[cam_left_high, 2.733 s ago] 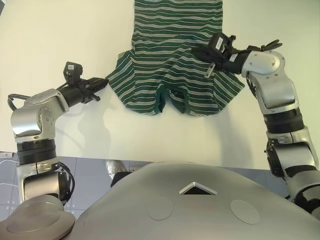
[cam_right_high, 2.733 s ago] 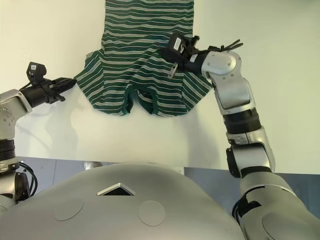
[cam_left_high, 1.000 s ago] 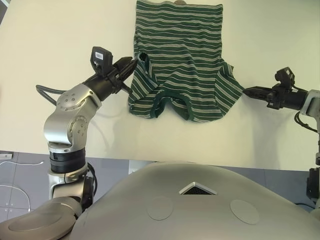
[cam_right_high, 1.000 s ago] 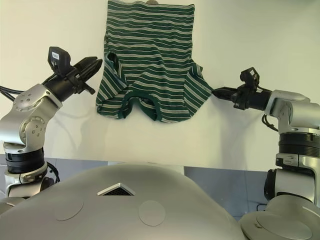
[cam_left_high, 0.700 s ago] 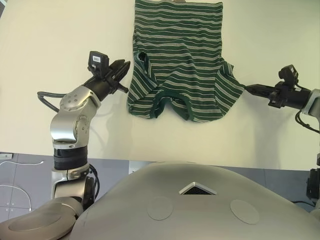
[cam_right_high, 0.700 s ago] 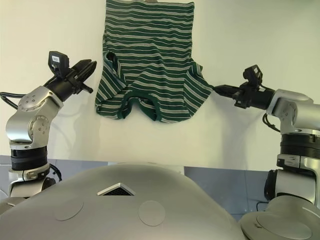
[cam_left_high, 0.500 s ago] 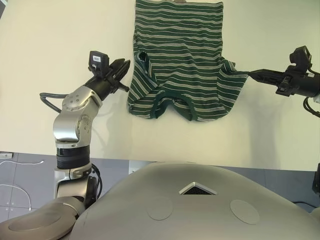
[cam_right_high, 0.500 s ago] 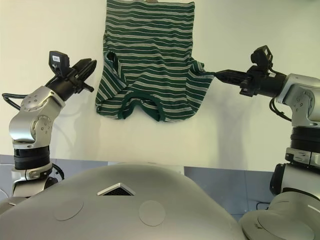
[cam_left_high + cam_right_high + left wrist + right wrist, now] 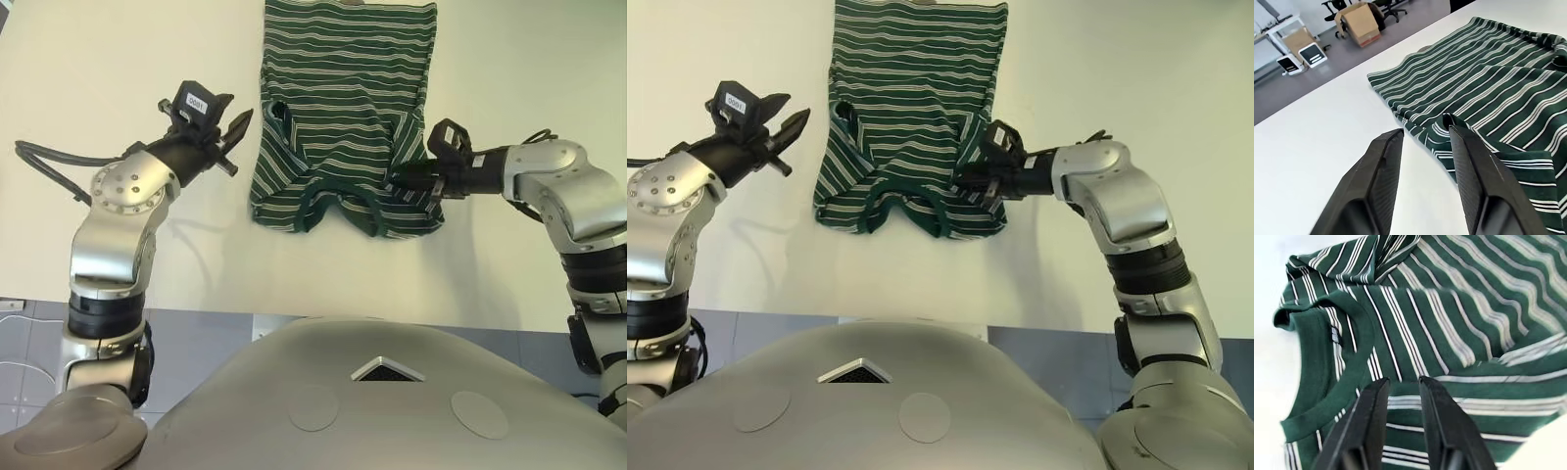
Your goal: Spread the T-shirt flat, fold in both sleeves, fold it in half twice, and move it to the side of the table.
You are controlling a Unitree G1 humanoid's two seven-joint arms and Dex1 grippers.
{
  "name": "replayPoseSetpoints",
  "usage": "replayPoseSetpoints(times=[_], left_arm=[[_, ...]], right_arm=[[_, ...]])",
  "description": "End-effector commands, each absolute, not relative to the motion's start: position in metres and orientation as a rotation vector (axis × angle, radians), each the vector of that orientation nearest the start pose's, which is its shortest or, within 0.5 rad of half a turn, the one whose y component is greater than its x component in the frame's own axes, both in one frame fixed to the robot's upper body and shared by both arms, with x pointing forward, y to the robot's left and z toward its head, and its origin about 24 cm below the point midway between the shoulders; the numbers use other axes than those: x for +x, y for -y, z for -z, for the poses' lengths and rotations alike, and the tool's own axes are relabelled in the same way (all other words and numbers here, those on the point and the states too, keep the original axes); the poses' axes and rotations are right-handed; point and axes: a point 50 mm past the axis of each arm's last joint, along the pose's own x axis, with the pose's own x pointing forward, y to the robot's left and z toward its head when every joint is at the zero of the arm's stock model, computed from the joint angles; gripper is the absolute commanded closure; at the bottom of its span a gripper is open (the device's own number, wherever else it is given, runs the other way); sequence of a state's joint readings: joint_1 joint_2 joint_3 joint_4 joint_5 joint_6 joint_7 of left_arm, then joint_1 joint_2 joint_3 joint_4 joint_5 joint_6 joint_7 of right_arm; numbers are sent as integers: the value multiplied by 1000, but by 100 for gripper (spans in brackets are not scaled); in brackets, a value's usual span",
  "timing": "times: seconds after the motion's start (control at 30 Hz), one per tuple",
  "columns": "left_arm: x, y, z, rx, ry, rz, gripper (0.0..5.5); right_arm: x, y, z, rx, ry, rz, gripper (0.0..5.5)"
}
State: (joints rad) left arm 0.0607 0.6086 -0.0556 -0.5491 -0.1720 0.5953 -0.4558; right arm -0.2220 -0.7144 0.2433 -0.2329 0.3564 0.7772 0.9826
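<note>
White, smooth and matte, the surface [image 9: 118, 59] gives cloth little to cling to. Nearest me on it is the collar [image 9: 1312, 377] of the T-shirt [image 9: 343, 88], a plain ribbed band, and the hem [image 9: 348, 8] points away from me. The shirt is soft dark-green knit with thin pale stripes. Its left sleeve [image 9: 266, 147] lies turned in over the body. The right sleeve [image 9: 411, 147] does too, but in a loose, rumpled ridge rather than a crisp crease. My right claw [image 9: 1400, 381] sits low over that fold, just beside the collar; whether it has cloth pinched I cannot tell. My left claw [image 9: 1425, 134] hovers just off the shirt's left edge, partly open and holding nothing.

The danger, as I judge it, is on the right. If cloth is caught there when I pull away, the sleeve will drag back out, and on so slick a top the whole limp shirt may slide askew. The rumple could also get trapped in the next fold. On the left, a spread finger [image 9: 1378, 186] might snag the tucked edge. Farthest off, a cardboard box [image 9: 1359, 22] stands out in the room.
</note>
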Motion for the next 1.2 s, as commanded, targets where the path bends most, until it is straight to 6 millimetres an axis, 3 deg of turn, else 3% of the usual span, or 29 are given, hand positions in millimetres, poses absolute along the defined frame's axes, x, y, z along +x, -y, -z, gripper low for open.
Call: replayPoseSetpoints(times=[0.03, 0.1, 0.2, 0.27, 0.4, 0.53, 0.67, 0.83, 0.93, 1.03, 1.1, 1.2], left_arm=[[201, -193, -94, 690, -291, 751, 319], [196, -212, -86, 864, -343, 847, 275], [195, -236, -72, 1123, -408, 973, 240], [190, -238, -64, 1173, -420, 1076, 240], [185, -224, -45, 1217, -329, 1240, 240], [183, -211, -31, 1221, -250, 1314, 240], [186, -204, -26, 1239, -207, 1368, 239], [191, -197, -17, 1288, -182, 1482, 337], [195, -198, -9, 1255, -277, 1505, 401], [184, -202, -1, 1121, -482, 1571, 468], [175, -197, 0, 1010, -582, 1617, 504], [146, -188, -16, 717, -743, 1699, 550]], right_arm=[[249, 203, -125, -440, -483, -1160, 381], [247, 223, -123, -648, -466, -1198, 333], [226, 249, -85, -902, -497, -1296, 295], [210, 255, -66, -991, -466, -1358, 295], [183, 241, -39, -1042, -283, -1390, 295], [176, 224, -33, -1035, -133, -1383, 295], [176, 223, -27, -1047, -133, -1396, 369], [181, 233, -22, -1061, -217, -1419, 472], [192, 233, -24, -995, -325, -1433, 541], [200, 233, -35, -910, -435, -1466, 550], [205, 234, -45, -754, -570, -1476, 550], [194, 245, -63, -518, -784, -1553, 550]])
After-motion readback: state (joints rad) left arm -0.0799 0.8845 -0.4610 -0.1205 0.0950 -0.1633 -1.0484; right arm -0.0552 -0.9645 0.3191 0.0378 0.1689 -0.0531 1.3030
